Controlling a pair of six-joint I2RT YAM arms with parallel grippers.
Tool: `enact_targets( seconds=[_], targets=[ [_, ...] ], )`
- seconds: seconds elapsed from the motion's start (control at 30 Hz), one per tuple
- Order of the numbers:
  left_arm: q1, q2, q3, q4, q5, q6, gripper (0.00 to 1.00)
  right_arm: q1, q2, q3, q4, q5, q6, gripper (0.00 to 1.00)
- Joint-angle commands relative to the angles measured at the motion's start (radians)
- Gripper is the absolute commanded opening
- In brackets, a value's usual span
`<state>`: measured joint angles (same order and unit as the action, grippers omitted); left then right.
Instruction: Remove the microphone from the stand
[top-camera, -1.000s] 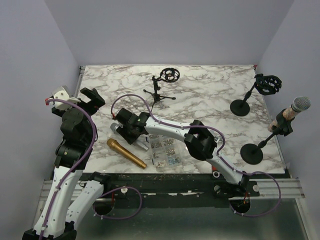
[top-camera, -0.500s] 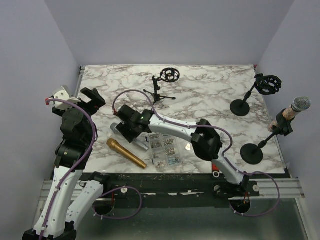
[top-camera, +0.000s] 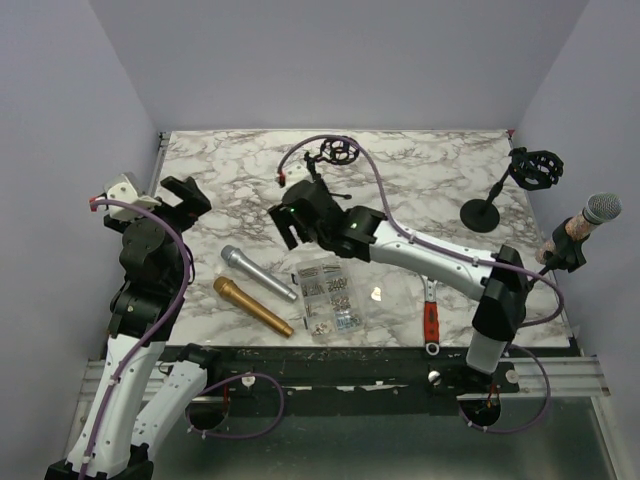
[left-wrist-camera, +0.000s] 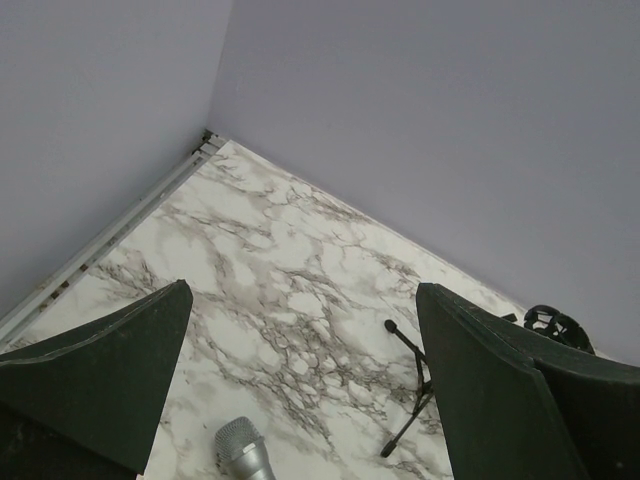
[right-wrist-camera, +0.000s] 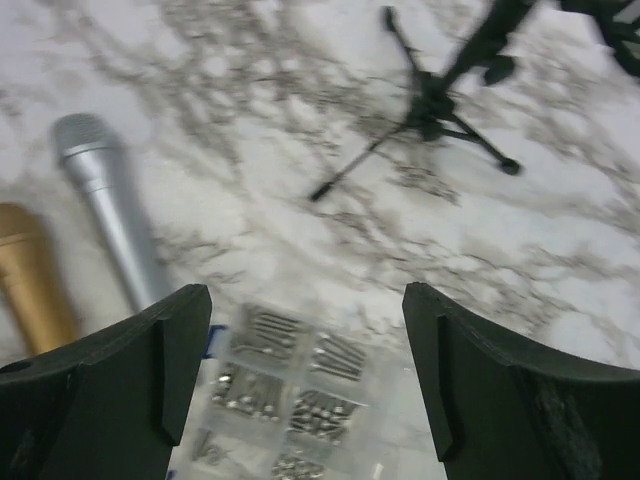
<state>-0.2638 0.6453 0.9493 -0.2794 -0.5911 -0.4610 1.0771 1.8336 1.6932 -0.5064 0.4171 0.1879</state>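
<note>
My right claw (top-camera: 288, 226) hangs over the middle of the table (top-camera: 420, 180). Its two fingers (right-wrist-camera: 150, 360) are spread wide and nothing is between them. Through the gap I see only marble and the clear box of screws (right-wrist-camera: 290, 385), which sits right under the claw.

The silver microphone (top-camera: 258, 272) lies flat on the table, just to the left of this claw and a bit nearer to me. The gold microphone (top-camera: 252, 306) lies beside it, a little further from the claw. The small tripod stand (right-wrist-camera: 432, 105) is just past the claw, on the far side.

The microphone with the grey head (top-camera: 590, 215) is the one I am after. It is far off to the right of the right claw, at the table's right edge. It sits tilted, head up, in the clip of its black stand (top-camera: 572, 255).

My left claw (top-camera: 185, 195) is up by the left wall. Its fingers are spread wide too, and it holds nothing. The silver microphone's head shows just below it.
</note>
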Motion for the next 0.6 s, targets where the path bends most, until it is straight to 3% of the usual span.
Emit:
enact_targets(
  seconds=[0.0,0.23,0.37,0.57],
  targets=[
    [0.0,-0.006,-0.01,0.006,0.037,-0.016,0.98,-0.151,-0.14,-0.129,0.032,0.289,0.016,0.86],
    [-0.003,0.011,-0.004,-0.001,0.067,-0.03,0.98,-0.466,-0.398,-0.354,0.144,0.454,0.009,0.94],
    [-0.005,0.027,0.0,-0.006,0.082,-0.039,0.98,-0.627,-0.413,-0.273,0.113,0.53,-0.057,0.95],
    [-0.009,0.037,-0.001,-0.006,0.1,-0.044,0.98,-0.767,-0.384,-0.15,0.078,0.541,-0.097,0.95]
  ],
)
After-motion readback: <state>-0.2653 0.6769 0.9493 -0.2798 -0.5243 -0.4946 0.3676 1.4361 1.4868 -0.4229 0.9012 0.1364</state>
